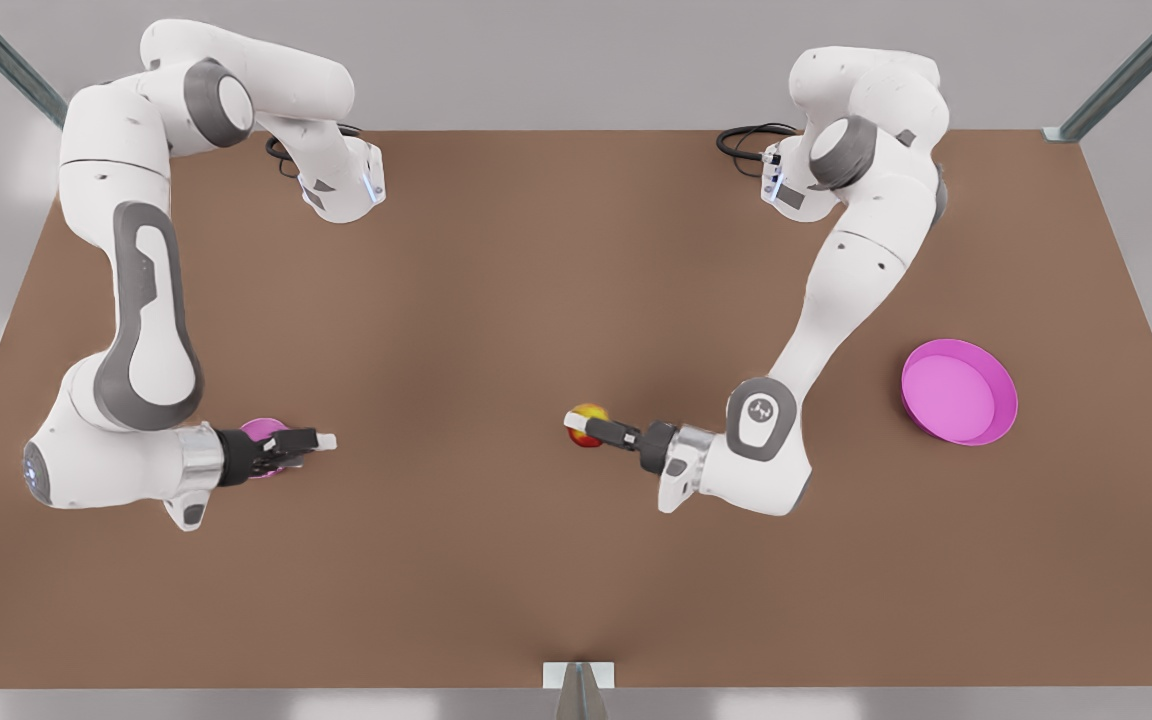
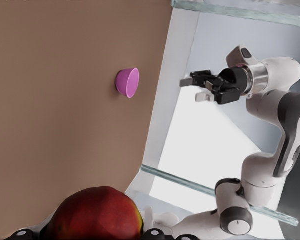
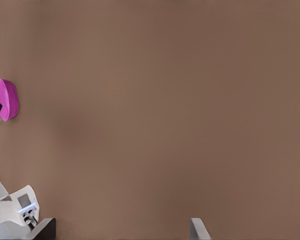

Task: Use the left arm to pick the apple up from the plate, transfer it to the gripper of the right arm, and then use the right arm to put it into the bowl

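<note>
Closest to the lens, in the left wrist view, sits the apple, red-skinned and gripped by the left end effector.

Largest is the brown counter, which carries everything. Two white arms stand at its far edge. The left arm is on the front view's right and bends down toward the middle of the counter. The right arm is on the front view's left and is folded so that its wrist points toward the other arm.

Next in size is the plate, lying on the counter at the front view's right, beyond the left arm's elbow and well apart from the apple. The right wrist view catches it side-on, far off.

The bowl is smaller and lies at the front view's left, partly covered there by the right arm's wrist. In the left wrist view it rests on the counter, with the right end effector raised off the surface.

The left end effector is closed on the apple, holding it near the middle of the counter. The right end effector faces it across a wide gap with its fingers spread and nothing between them.
</note>
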Controlling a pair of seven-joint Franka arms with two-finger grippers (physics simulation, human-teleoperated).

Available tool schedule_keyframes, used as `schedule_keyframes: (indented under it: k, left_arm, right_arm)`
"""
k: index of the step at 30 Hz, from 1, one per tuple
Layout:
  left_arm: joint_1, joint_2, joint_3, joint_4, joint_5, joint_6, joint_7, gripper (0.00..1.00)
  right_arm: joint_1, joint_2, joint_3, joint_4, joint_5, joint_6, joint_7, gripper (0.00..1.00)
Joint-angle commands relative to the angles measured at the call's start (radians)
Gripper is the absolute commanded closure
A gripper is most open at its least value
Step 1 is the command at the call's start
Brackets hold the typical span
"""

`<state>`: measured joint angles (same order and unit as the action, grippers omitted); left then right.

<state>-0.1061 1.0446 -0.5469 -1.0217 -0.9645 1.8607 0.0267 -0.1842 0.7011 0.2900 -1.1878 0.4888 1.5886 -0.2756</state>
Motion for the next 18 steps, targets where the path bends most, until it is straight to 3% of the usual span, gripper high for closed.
schedule_keyframes:
  k: [1,7,12,18]
  left_arm:
    - [-0.001,0.041,-0.004,0.046,-0.138,-0.002,-0.433,0.29]
    - [-0.02,0.055,-0.007,0.048,-0.16,-0.003,-0.059,0.29]
    - [-0.024,0.061,-0.002,0.046,-0.155,0.003,0.102,0.29]
    - [-0.029,0.069,-0.002,0.045,-0.155,0.029,0.16,0.29]
  right_arm:
    - [0.0,0.04,0.032,0.008,0.143,0.171,-0.658,0.0]
    - [0.003,0.104,0.127,0.008,0.28,0.349,-1.088,0.0]
    - [0.0,0.176,0.279,0.004,0.33,0.476,-1.221,0.0]
    - [0.023,0.179,0.311,-0.072,0.452,0.551,-1.398,0.0]
